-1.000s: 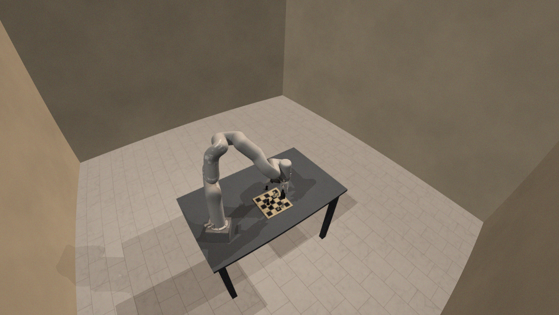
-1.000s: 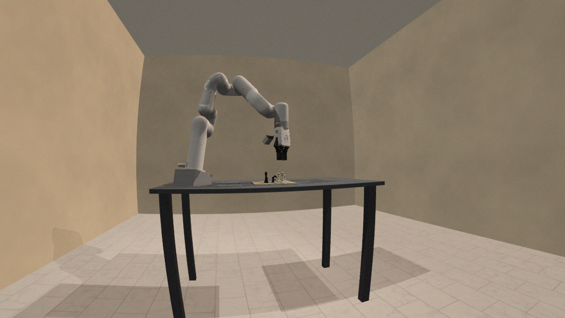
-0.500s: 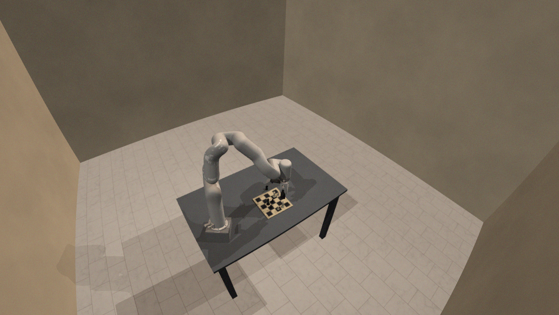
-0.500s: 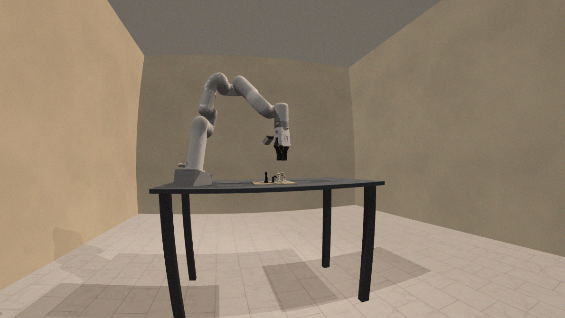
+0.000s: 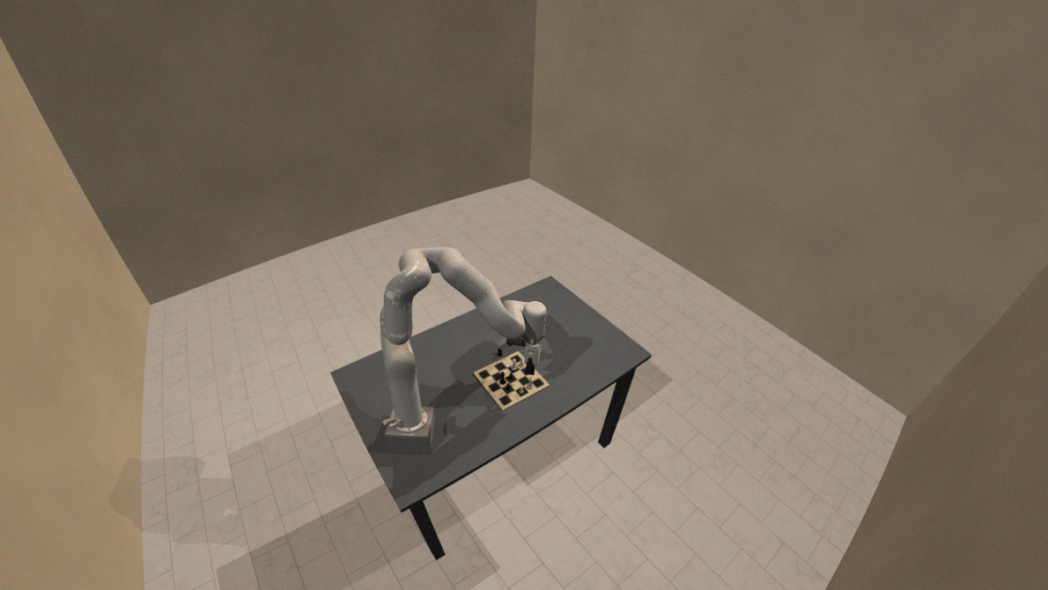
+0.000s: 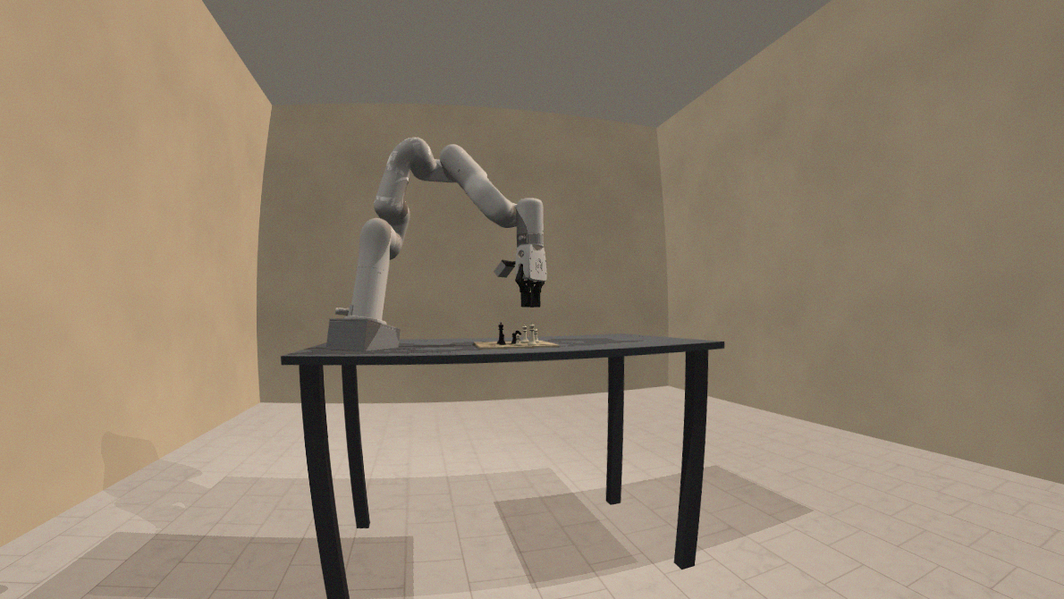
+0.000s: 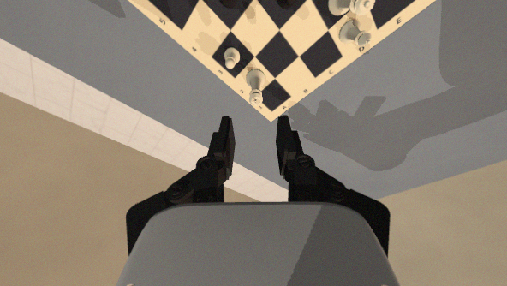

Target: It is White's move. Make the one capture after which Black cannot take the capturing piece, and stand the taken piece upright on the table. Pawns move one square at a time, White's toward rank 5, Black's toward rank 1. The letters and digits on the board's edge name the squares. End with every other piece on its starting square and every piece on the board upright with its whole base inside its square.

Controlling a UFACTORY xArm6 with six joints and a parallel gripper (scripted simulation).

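Observation:
The small chessboard (image 5: 511,380) lies on the dark table, and also shows in the side view (image 6: 516,343). In the wrist view its A1 corner (image 7: 271,116) points at my fingers. A white pawn (image 7: 231,56) stands on a dark square of file A by the digit 3. A taller white piece (image 7: 255,83) stands next to it by the digit 2. Two more white pieces (image 7: 355,32) stand near the letter D. Black pieces (image 5: 503,378) stand further in and are cut off at the top of the wrist view. My gripper (image 7: 254,128) (image 6: 529,303) hangs well above the table just off that corner, fingers partly apart and empty.
The arm's base (image 5: 407,424) stands on the table's left part. The table's far edge (image 7: 128,128) runs well behind the gripper, with the floor below it.

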